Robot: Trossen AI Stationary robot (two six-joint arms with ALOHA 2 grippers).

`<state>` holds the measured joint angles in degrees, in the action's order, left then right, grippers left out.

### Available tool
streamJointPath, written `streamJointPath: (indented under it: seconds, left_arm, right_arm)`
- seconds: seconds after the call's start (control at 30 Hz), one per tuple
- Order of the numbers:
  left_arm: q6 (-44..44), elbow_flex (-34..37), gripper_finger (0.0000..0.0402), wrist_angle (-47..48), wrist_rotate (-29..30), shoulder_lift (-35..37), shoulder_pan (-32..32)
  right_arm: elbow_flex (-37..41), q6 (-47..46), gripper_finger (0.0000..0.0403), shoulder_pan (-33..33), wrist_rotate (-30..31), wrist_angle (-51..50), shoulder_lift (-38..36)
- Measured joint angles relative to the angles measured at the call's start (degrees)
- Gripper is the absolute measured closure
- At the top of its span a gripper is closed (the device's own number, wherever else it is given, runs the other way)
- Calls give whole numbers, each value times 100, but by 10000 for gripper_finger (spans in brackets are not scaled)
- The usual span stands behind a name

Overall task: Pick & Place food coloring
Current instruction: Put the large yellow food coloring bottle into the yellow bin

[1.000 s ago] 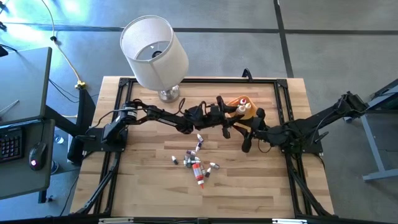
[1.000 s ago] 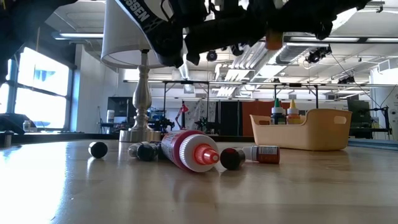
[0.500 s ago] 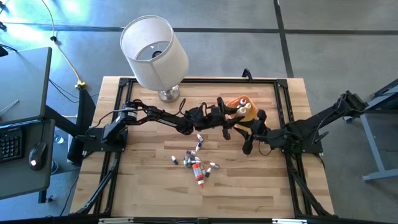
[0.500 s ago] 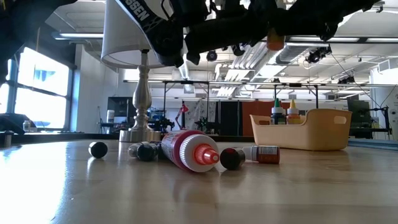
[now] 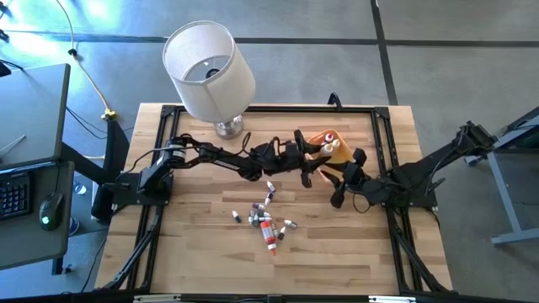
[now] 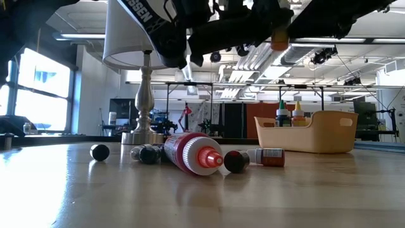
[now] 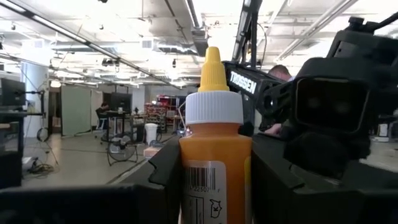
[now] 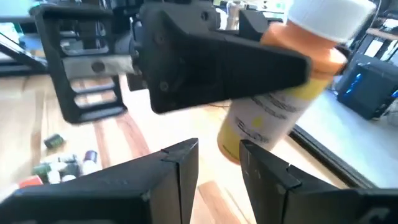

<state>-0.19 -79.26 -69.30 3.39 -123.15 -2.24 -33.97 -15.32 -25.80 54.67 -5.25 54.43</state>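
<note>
The left gripper [image 7: 214, 186] is clamped on an orange food coloring bottle [image 7: 214, 168], held upright above the bench with its long axis vertical and its yellow pointed cap [image 7: 213, 68] up over a white collar. The bottle carries a white label with a barcode and small digits too fine to read. Behind it, in the left wrist view, the right arm bears white "TROSSEN" lettering [image 7: 243, 81]; part of the same lettering shows on an arm in the low view.

In the high view the held bottle [image 5: 322, 150] hangs over the orange bowl [image 5: 318, 137] at the far middle of the bench [image 5: 202, 261]. The right gripper [image 5: 335, 195] hovers just right of it; its fingers [image 8: 180, 162] stand slightly apart with nothing between them.

The other small bottles [image 5: 265, 220] lie on their sides in a loose cluster at the bench's middle, pointing various ways. In the low view a red-capped bottle [image 6: 193, 153] lies with its cap toward the camera.

The bench is pale wood planks with a black frame. A lamp [image 5: 209, 71] with a white shade stands at its far left. Beyond is a large open room with ceiling lights and ducts, and a desk with a keyboard and mouse [image 5: 50, 209] to the left.
</note>
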Motion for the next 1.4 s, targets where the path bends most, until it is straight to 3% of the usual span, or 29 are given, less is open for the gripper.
streamJointPath:
  seconds: [0.13, 0.3, 0.5, 0.67, 0.97, 1.07, 1.27, 1.4]
  left_arm:
    - [155, -2, 273, 146, -13, 13, 9]
    - [173, -2, 273, 925, -56, 15, 10]
    - [175, -2, 272, 1126, -503, 15, 17]
    - [126, 23, 272, 1089, -1143, 111, 10]
    - [193, 530, 272, 1024, -1311, 837, 7]
    - [260, 766, 272, 988, -1637, 1065, 35]
    - [141, 942, 272, 860, -1825, 1158, 168]
    - [190, 942, 272, 862, -1824, 1158, 282]
  right_arm:
    - [-17, 114, 291, -338, -27, 169, -205]
    - [-49, 623, 291, -735, 392, 760, -439]
    - [-51, 650, 291, -1020, 482, 773, -476]
    - [-51, 716, 291, -1224, 1288, 776, -476]
    - [-49, 1029, 291, -2018, 2306, 750, -482]
    - [-49, 947, 291, -2094, 2255, 683, -482]
    - [-49, 651, 291, -1939, 1396, 676, -460]
    - [-47, 787, 291, -1637, 1445, 678, -458]
